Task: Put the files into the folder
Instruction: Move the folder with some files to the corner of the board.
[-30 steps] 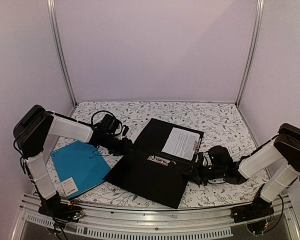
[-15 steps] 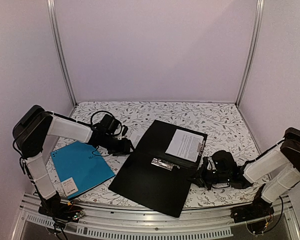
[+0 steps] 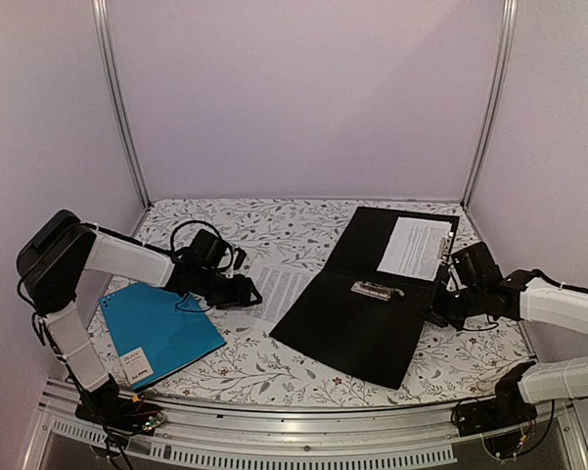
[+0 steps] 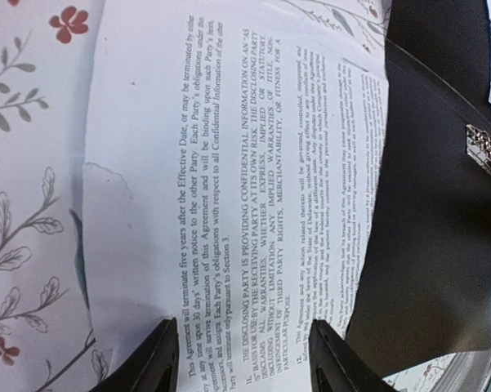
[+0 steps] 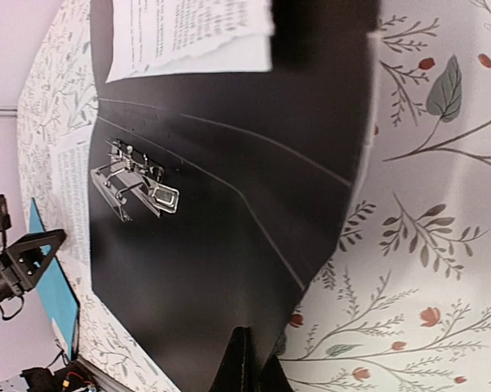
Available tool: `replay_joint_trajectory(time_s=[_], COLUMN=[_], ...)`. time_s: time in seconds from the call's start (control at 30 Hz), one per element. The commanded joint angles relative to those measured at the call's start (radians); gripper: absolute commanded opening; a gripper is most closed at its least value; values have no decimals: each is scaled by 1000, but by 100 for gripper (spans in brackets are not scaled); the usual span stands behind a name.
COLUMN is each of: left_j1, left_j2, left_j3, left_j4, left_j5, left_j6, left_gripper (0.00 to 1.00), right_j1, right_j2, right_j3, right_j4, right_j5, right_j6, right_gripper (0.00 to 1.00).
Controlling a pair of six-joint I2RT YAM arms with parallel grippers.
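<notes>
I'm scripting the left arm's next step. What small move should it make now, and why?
Probably ease the left pincer down and close it on the files: its jaws stand open just over them, and they lie on the table next to the open folder, while the right pincer is shut on the folder's edge, dragging it to the right.
</notes>
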Motion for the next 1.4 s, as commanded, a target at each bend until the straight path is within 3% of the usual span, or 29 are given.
replay_joint_trajectory(time_s=[0.0,0.17,0.5,0.93,1.37], left_j1=[6,11,44,106,152], left_j2=[20,8,-51,-81,176], left_j3=[-92,-109,-168,-186,159], left_j4=[-191,-204,-237,-240,-298], left_j5=[-64,-75,-112,-119,-83], left_j6=[-16,-15,-18,-12,86], left_gripper=[55,55,55,55,55], right_j1=[-56,-113,-312,-369,-370], right_j2=[122,281,492,602,607], right_j3=[74,156,387,512,527], right_j4=[-203,-227,-446,-503,-505], right_j5=[-42,-81,-111,-79,-35], right_j6=[-212,-339,-668,-735,-734], right_gripper=[0,0,6,18,38])
